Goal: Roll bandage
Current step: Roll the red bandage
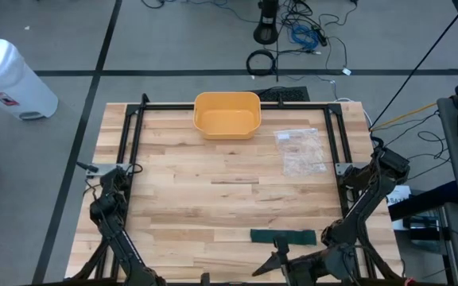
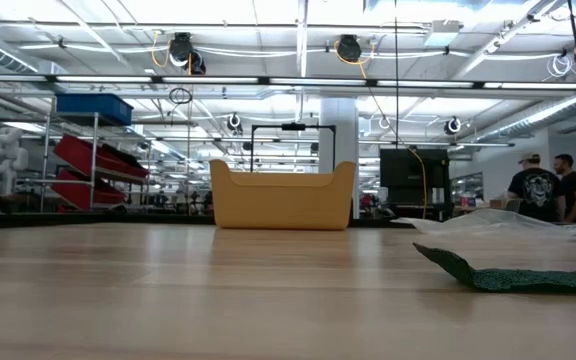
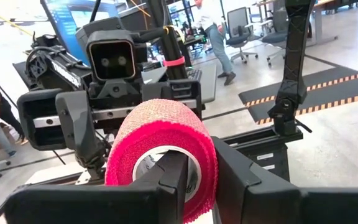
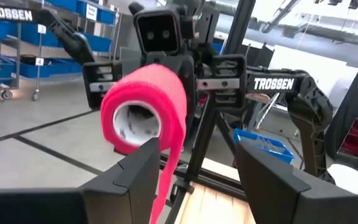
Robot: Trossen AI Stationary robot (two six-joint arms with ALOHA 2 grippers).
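Observation:
A pink bandage roll (image 3: 163,149) with a white hollow core is held up in the air by my left gripper (image 3: 201,171), off the table's near edge. In the right wrist view the roll (image 4: 145,109) faces my open right gripper (image 4: 194,165). Its loose tail (image 4: 166,180) hangs down between that gripper's fingers, close to one of them; whether they touch, I cannot tell. A dark green bandage strip (image 1: 283,236) lies flat on the table near its front right, also in the low view (image 2: 518,278). My left gripper has one finger (image 3: 174,180) inside the roll's hollow core and the other (image 3: 241,180) outside, with the roll's wall (image 3: 207,165) between them. The fingers come in level, along the roll's axis. The roll is lifted clear, its tail hanging slack.
A yellow bin (image 1: 227,115) stands at the table's far middle, with a clear plastic bag (image 1: 302,151) to its right. Black frame rails (image 1: 133,143) run along the table's left, right and far sides. People (image 2: 538,190) stand in the room beyond.

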